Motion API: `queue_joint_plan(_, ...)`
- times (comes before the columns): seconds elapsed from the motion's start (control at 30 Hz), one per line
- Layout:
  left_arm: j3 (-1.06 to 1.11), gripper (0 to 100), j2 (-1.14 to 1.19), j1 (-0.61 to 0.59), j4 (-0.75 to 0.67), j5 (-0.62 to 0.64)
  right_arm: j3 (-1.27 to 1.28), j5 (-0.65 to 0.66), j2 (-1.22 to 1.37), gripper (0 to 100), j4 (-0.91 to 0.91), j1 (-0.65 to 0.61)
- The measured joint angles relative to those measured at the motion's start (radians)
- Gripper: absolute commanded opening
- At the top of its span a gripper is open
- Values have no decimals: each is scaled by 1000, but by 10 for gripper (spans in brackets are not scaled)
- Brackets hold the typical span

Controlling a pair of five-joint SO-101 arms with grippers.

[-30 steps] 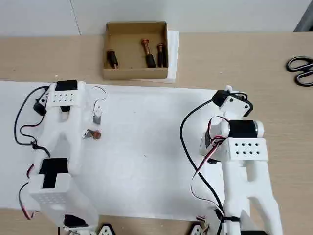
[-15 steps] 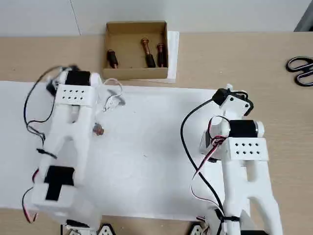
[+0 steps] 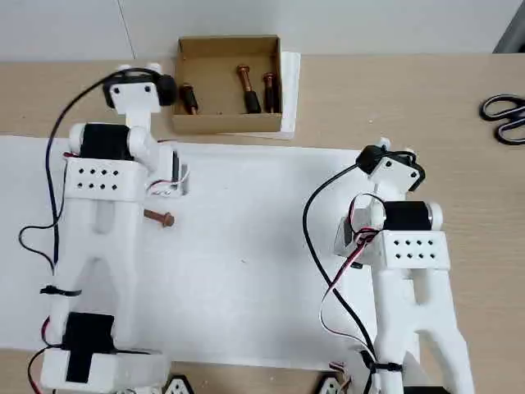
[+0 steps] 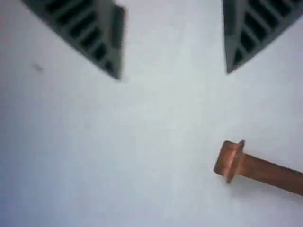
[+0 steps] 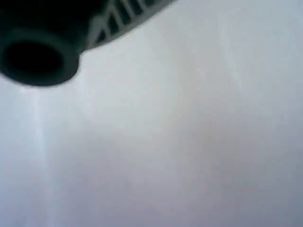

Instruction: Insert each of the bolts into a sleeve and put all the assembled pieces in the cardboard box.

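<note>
A copper bolt (image 3: 158, 217) lies flat on the white sheet (image 3: 246, 271), next to the left arm. My left gripper (image 3: 170, 182) hangs open just beyond it. In the left wrist view its two dark fingers (image 4: 99, 35) stand wide apart over bare sheet, and the bolt (image 4: 255, 168) lies off to one side, outside the gap. My right gripper (image 5: 57, 33) is shut on a black sleeve (image 5: 34, 59) whose open end faces the camera. The cardboard box (image 3: 187, 125) at the far side holds three assembled pieces (image 3: 248, 86).
Black scissors (image 3: 504, 116) lie on the wooden table at the far right. A white pad (image 3: 289, 90) sticks out beside the box. The right arm (image 3: 406, 246) stands over the sheet's right part, with black cables looping beside it.
The left arm swung away from the bolt towards the box side. The bolt, first at the gripper's tips, now lies flat and alone on the sheet. The right arm kept still.
</note>
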Motion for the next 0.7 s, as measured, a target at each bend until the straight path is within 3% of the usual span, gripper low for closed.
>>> queue_joint_plan(0.1,55,7,0,-18,-92,-64,0,0,0,2,0,0)
queue_joint_plan(0.23,118,7,0,-64,-209,-20,0,0,0,2,0,0)
queue_joint_plan(0.37,135,7,-2,-138,-238,0,0,0,0,2,0,0)
queue_joint_plan(0.5,144,7,0,-198,-245,-153,0,0,0,2,0,0)
queue_joint_plan(0.7,183,7,0,-189,-339,-431,0,0,0,2,0,0)
